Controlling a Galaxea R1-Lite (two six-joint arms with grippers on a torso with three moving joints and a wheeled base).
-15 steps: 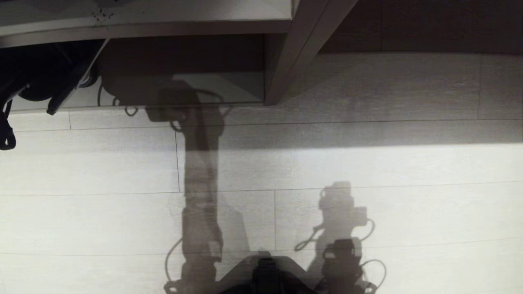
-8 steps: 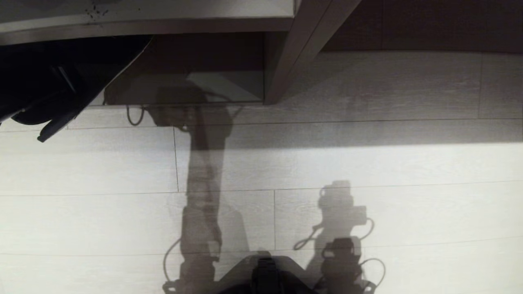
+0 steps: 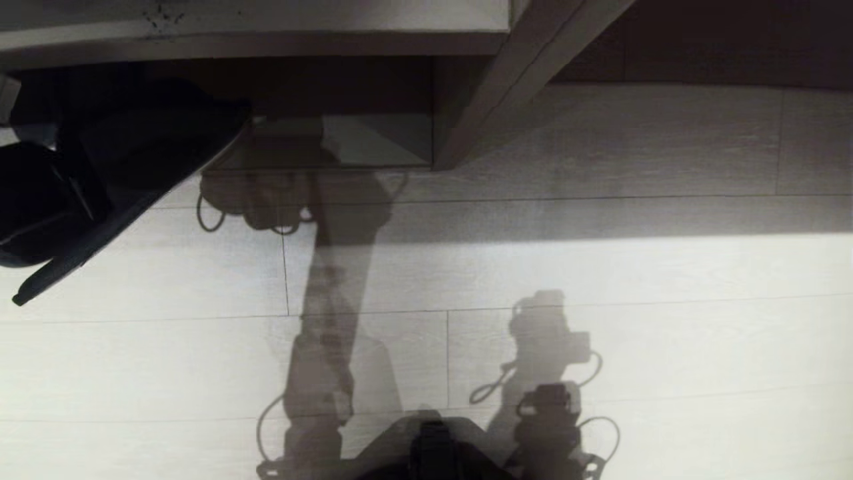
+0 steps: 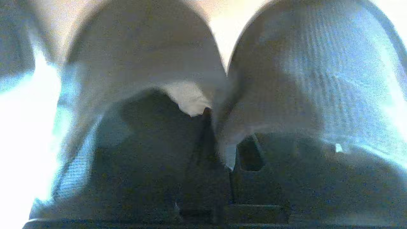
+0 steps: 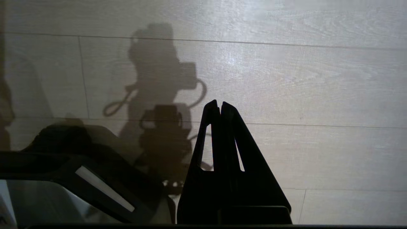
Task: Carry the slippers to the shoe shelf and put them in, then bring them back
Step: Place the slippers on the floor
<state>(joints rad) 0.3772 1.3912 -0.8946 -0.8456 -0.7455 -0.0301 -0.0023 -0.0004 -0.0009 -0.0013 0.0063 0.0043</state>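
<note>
The slippers fill the left wrist view side by side, toes pointing away, greyish-blue in the bright light. My left gripper is shut on their two inner edges, pinched together between its dark fingers. In the head view the slippers are a dark tilted mass at the far left, held above the floor and covering the left end of the shoe shelf; the gripper itself is lost in that mass. The shelf's pale base board and dark back show at the upper middle. My right gripper hangs shut and empty over the floor.
Pale wood-grain floor planks stretch across the front, crossed by the shadows of my arms. A slanted shelf side panel ends the cubby on the right, with a dark recess beyond it. My own base shows at the bottom edge.
The slippers in my left gripper have swung in from the left edge, higher and further right, covering more of the shelf's left end. The whole view has hardly shifted. The right arm has not moved.
</note>
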